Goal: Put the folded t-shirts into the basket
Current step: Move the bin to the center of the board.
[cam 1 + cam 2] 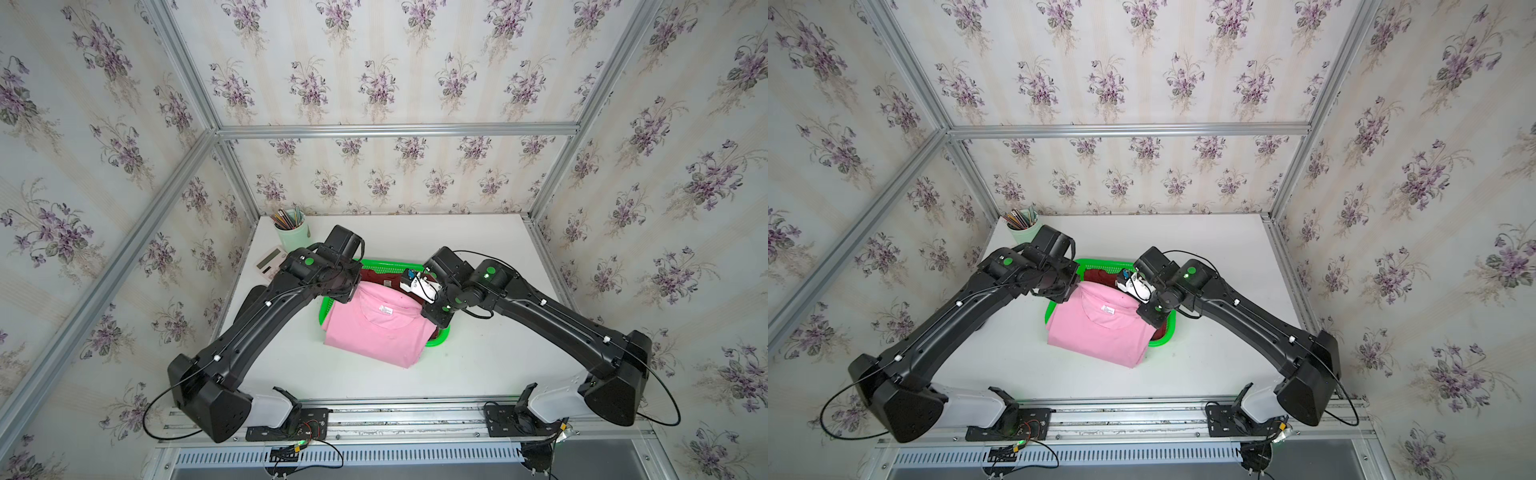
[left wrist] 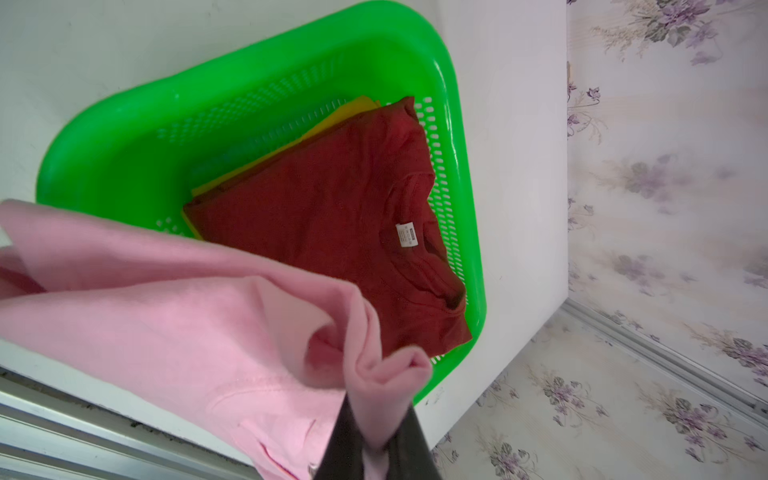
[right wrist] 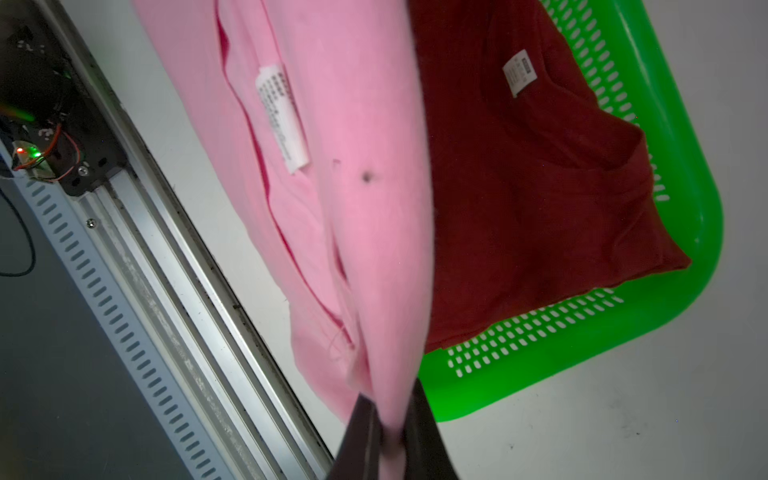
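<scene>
**Progress.** Two of three tees are stowed and one is in transit; by my estimate the task is near its end.

- Yellow tee [image 2: 349, 112]: in the basket [image 2: 124, 141], at the bottom. Only a strip of its edge shows under the red one.
- Red tee [image 2: 332, 216]: in the basket, flat on the yellow one, neck label up.
- Pink tee [image 1: 374, 328]: not yet in. It hangs between the two arms above the basket's near side and covers part of that rim. Its lower part reaches out over the table [image 1: 478, 361] in front of the basket. I cannot tell whether that lower edge touches the table.
- Left gripper [image 2: 376, 432]: clenched on a bunched corner of the pink tee.
- Right gripper [image 3: 392, 428]: clenched on the opposite upper corner of the pink tee.

**Left to do, as I judge it.** Carry the pink tee further over the basket, lay it on the red one and let go. The overhanging lower part must end up inside the rim.

**Count.**
- Tees: three (one yellow, one red, one pink).
- Basket: one.
- Grippers: two.
- Pencil cup [image 1: 293, 237]: one, at the table's far left corner.
- Calculator [image 1: 270, 262]: one, just beside the cup.
</scene>
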